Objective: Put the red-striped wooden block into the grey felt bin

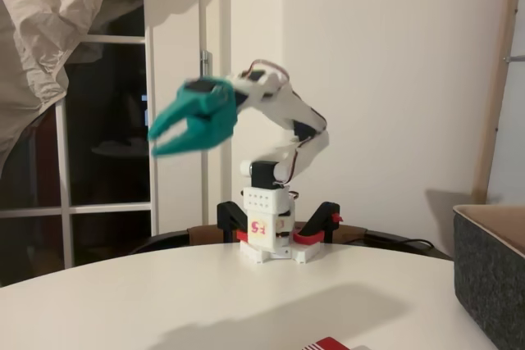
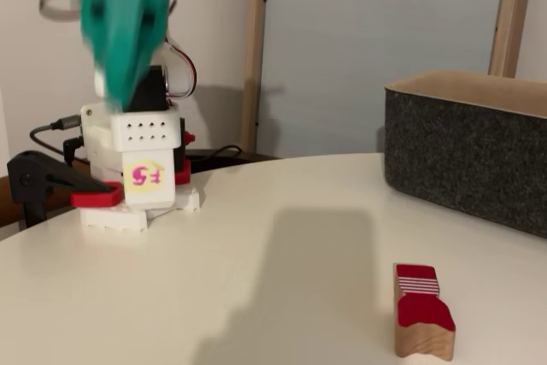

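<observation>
So the teal gripper (image 1: 171, 138) is hanging up in the air at about 10 o'clock from the white arm base (image 1: 269, 231), fingers spread apart with nothing between them. The red-striped wooden block (image 2: 421, 311) is sitting on the white table (image 2: 256, 279), around 7 o'clock from the grey felt bin (image 2: 466, 160), well apart from it.

dim warm indoor light | claw (image 1: 164, 138) motion-blurred | soft arm shadow on table (image 1: 123, 301) | no glare
</observation>
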You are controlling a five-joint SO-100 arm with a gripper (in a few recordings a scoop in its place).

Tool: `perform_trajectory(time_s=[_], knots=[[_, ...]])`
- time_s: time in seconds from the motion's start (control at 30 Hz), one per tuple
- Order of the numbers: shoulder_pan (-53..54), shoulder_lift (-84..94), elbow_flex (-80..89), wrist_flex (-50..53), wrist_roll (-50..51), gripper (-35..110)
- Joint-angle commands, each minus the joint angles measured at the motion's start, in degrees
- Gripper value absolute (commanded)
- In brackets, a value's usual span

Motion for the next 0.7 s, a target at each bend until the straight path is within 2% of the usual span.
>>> perform_trajectory(time_s=[0.0, 0.17, 0.33, 0.47, 0.67], knots=[[-4.75, -4.04, -7.47, 0.09, 10.02, 12], [-18.28, -5.89, -10.02, -1.76, 26.81, 18], [-30.50, -5.98, -10.37, -1.76, 36.56, 18], [-36.21, -8.09, -10.28, -1.41, 33.31, 17], [-39.37, -12.04, -10.37, 8.00, 16.79, 22]])
